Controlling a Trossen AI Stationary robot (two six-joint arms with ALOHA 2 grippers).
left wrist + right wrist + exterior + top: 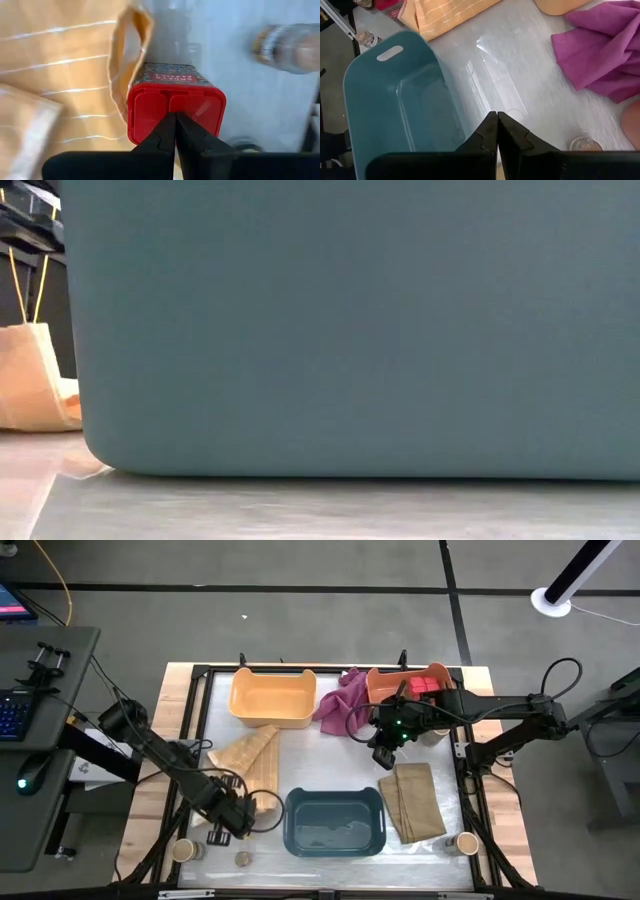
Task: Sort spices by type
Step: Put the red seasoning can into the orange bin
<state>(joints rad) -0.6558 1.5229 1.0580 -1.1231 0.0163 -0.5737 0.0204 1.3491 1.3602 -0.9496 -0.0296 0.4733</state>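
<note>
The left gripper (175, 131), fingers pressed together, was moving above a red paprika tin (175, 107) lying left of the teal bin (335, 822), beside a folded tan cloth (250, 755). The right gripper (497, 131), also pressed shut, hovered over bare tabletop between that bin and the magenta cloth (340, 705).

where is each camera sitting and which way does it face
High view: overhead, straight down on the table, both arms, the left hand and right hand.
Low view: at table height, filled by the teal bin; no arm shows.
Left wrist view: past its shut fingers at a red tin.
Right wrist view: past its shut fingers at the teal bin and magenta cloth.
Shared: high, low and right wrist views show the teal bin.
</note>
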